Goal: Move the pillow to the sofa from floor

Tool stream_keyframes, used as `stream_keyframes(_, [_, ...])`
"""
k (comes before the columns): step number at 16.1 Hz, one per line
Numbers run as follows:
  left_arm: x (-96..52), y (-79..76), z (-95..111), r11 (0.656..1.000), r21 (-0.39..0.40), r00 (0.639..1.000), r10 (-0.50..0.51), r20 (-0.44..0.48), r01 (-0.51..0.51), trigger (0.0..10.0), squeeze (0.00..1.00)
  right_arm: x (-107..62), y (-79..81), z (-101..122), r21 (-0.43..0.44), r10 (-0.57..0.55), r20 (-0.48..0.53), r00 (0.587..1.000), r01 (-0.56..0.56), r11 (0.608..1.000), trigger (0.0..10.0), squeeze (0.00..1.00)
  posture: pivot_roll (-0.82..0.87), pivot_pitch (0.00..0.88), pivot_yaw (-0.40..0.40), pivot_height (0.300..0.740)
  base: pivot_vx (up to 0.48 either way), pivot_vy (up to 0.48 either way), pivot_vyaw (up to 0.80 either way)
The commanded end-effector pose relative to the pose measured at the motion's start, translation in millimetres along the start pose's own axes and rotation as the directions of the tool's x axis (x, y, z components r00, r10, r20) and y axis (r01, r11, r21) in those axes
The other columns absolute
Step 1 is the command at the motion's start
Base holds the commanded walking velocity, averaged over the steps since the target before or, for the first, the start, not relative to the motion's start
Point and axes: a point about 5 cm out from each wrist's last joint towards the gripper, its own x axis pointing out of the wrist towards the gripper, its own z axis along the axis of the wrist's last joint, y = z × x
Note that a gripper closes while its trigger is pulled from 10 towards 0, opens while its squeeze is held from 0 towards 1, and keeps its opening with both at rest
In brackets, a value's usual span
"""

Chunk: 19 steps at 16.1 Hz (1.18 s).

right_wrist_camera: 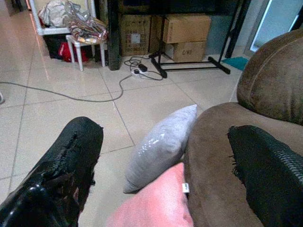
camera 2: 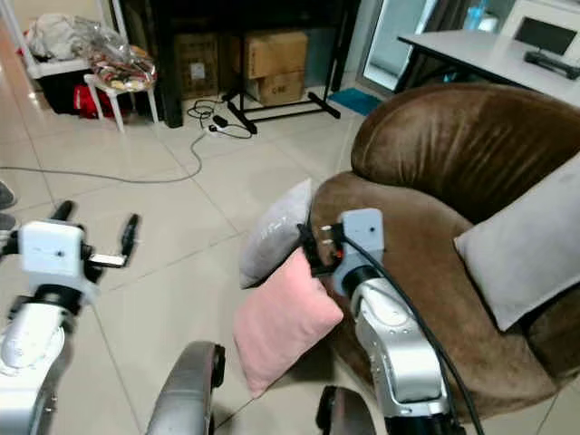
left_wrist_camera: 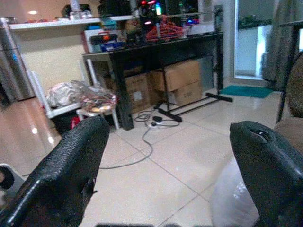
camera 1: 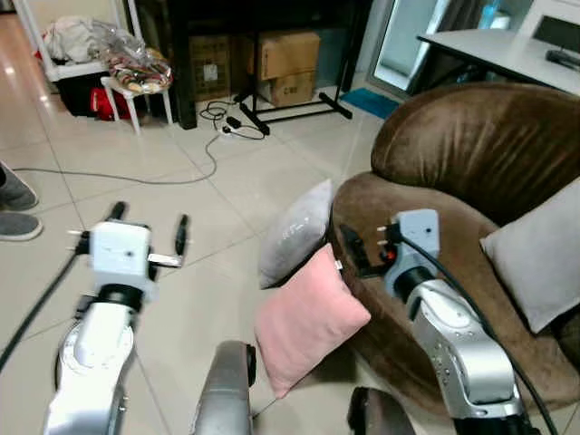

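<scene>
Two pillows down on the pale tiled floor point(camera 1: 136, 299), both propped against the front of the rounded brown velvet sofa point(camera 1: 471, 145). Soft pink square pillow point(camera 1: 306, 319) in front, leaning on the sofa's lower edge with a small white tag at its upper corner. Silvery grey pillow point(camera 1: 294, 233) just behind it, standing tilted, touching the sofa's side and overlapped by the pink one. Another grey cushion point(camera 1: 536, 249) already up on the seat, resting against the backrest.

Right gripper point(camera 1: 361, 246) raised above the sofa's front edge, just over the pink pillow's top corner, black fingers point(right_wrist_camera: 71, 170) spread wide, nothing between them; from the wrist, both pillows and the sofa's rim in the gap. Left gripper point(camera 1: 149, 237) held over bare tile, well apart from the pillows, fingers point(left_wrist_camera: 66, 175) likewise parted and empty.

Farther back: stacked cardboard boxes point(camera 1: 288, 63) under a dark table, a black stand with long feet point(camera 1: 290, 104), a white power strip with a grey cable point(camera 1: 213, 149) trailing across the tiles, a small white stool piled with a bundle point(camera 1: 136, 68). Grey-slippered feet of a person point(camera 1: 16, 208) at the far left. White desk point(camera 1: 507, 50) behind the sofa.
</scene>
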Motion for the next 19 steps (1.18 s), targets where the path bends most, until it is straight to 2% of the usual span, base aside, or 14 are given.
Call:
stream_keyframes(1, [0.8, 0.0, 3.3, 1.000, -0.002, 1.000, -0.007, 0.016, 0.007, 10.0, 0.00, 1.6, -5.0, 1.0, -0.031, -0.021, 0.002, 1.000, 0.021, 0.999, 10.0, 0.00, 0.13, 0.000, -0.062, 0.616, 0.330, 0.000, 0.00])
stream_keyframes(3, [0.7, 0.4, 3.0, 1.000, -0.002, 1.000, -0.005, 0.015, 0.005, 10.0, 0.00, 2.2, -4.8, 2.6, -0.042, -0.018, 0.012, 1.000, 0.018, 0.999, 10.0, 0.00, 0.13, 0.000, -0.064, 0.616, 0.328, 0.000, 0.00])
stream_keyframes(6, [0.5, 0.5, 2.4, 1.000, -0.003, 1.000, -0.001, 0.012, 0.001, 10.0, 0.00, 2.6, -3.7, 3.7, -0.054, -0.013, 0.016, 1.000, 0.014, 0.998, 10.0, 0.00, 0.13, 0.000, -0.065, 0.616, 0.329, 0.000, 0.60])
stream_keyframes(10, [-0.1, -0.1, 1.9, 1.000, -0.007, 1.000, -0.001, 0.012, 0.002, 10.0, 0.00, 2.5, -5.1, 2.5, -0.040, -0.021, 0.014, 1.000, 0.021, 0.999, 10.0, 0.00, 0.13, 0.000, -0.071, 0.616, 0.328, 0.000, 0.00])
stream_keyframes(14, [-0.4, -0.1, 1.7, 1.000, -0.008, 1.000, 0.000, 0.012, 0.000, 10.0, 0.00, 3.7, -0.5, 2.1, -0.097, 0.019, 0.005, 1.000, -0.019, 0.995, 10.0, 0.00, 0.13, 0.000, -0.073, 0.616, 0.327, 0.000, 0.20])
stream_keyframes(15, [-0.4, -0.1, 1.6, 1.000, -0.009, 1.000, 0.000, 0.011, 0.000, 10.0, 0.00, 3.9, -0.1, 2.0, -0.093, 0.016, 0.006, 1.000, -0.015, 0.996, 10.0, 0.00, 0.13, 0.000, -0.073, 0.616, 0.322, 0.000, 0.80])
stream_keyframes(19, [-0.9, -0.4, 0.9, 1.000, -0.008, 1.000, -0.004, 0.008, 0.004, 10.0, 0.00, 3.6, -4.3, 1.9, -0.071, -0.008, 0.009, 1.000, 0.009, 0.997, 10.0, 0.00, 0.13, 0.000, -0.073, 0.616, 0.315, 0.000, 0.00])
